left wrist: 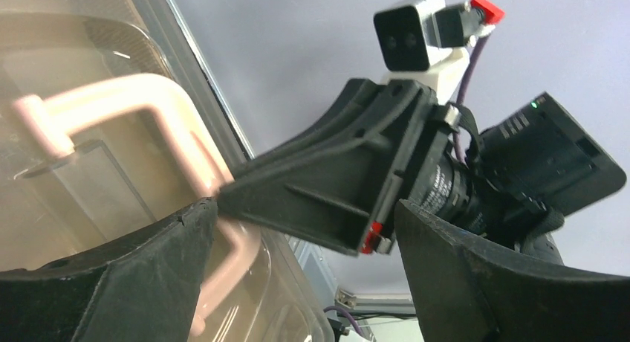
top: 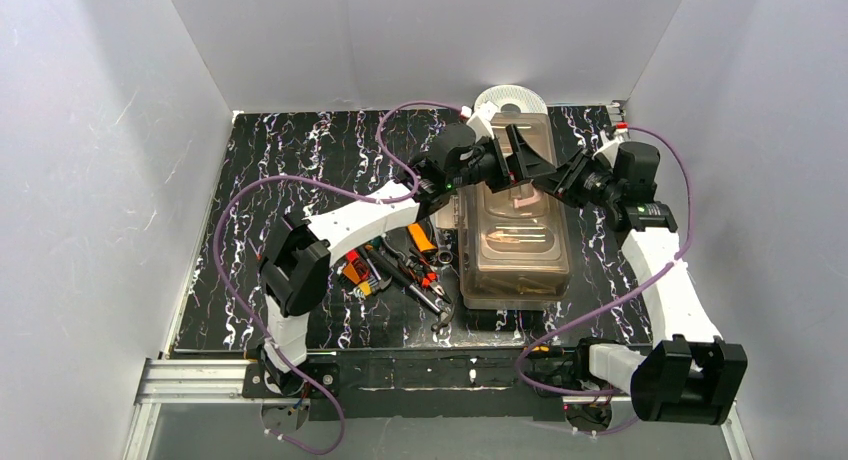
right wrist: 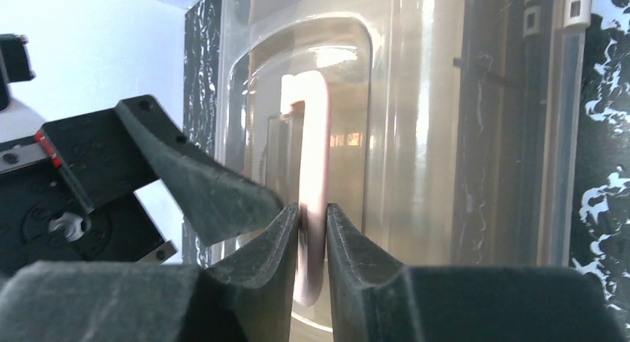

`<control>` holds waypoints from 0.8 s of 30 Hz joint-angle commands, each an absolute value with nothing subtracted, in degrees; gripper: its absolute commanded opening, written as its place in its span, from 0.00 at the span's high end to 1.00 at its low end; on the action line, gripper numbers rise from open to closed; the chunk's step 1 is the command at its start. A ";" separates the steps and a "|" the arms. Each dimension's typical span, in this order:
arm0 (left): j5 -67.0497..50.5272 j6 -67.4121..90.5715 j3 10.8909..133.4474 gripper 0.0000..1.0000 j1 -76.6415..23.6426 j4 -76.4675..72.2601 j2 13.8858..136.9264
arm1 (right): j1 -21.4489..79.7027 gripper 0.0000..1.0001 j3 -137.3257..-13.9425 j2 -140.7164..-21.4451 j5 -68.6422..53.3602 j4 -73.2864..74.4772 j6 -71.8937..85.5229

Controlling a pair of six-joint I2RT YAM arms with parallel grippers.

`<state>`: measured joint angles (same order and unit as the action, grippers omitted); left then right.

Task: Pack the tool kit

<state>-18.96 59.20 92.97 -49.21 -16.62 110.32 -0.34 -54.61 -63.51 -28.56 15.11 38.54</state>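
cream handle [right wrist: 312, 134] is pinched in the right pincer [right wrist: 312, 230]; left pincer [left wrist: 306, 208] spread beside it. toolbox [top: 515, 250] on the desk [top: 300, 150], tools [top: 400, 270] loose beside it. lid-opening, i'd say; next needs a steady lift.

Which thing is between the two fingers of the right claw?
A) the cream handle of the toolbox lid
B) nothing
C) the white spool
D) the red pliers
A: in the right wrist view the right claw presses against both sides of the cream handle.
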 commanded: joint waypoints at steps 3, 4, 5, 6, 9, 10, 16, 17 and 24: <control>-20.31 57.49 91.04 0.12 -46.40 -15.51 100.61 | -0.06 0.82 -60.26 -65.27 -28.35 14.15 35.30; -20.12 56.42 90.55 0.11 -45.45 -13.90 99.32 | 1.16 0.83 -61.10 -65.34 -28.19 14.60 35.00; -19.57 54.96 90.04 0.10 -44.35 -11.77 97.66 | 1.81 0.84 -61.93 -65.49 -27.97 15.16 34.49; -18.93 53.28 89.30 0.08 -43.01 -9.77 95.95 | 2.40 0.84 -62.95 -65.81 -27.50 15.99 33.89; -16.35 49.26 86.06 0.05 -40.09 -4.81 90.93 | 3.59 0.84 -65.41 -66.99 -26.51 18.15 32.48; -15.86 48.33 84.16 0.04 -39.15 -3.79 89.18 | 3.94 0.84 -66.13 -67.53 -26.46 18.54 32.15; -12.64 44.22 74.32 0.02 -35.71 1.45 79.75 | 5.46 0.79 -69.87 -71.92 -24.52 22.71 30.35; -12.35 43.35 72.91 0.02 -35.57 2.13 77.81 | 5.64 0.78 -70.09 -72.41 -24.33 22.83 30.35; -10.74 39.47 66.97 0.02 -34.60 7.60 71.04 | 8.01 0.74 -71.97 -74.54 -21.90 23.71 29.92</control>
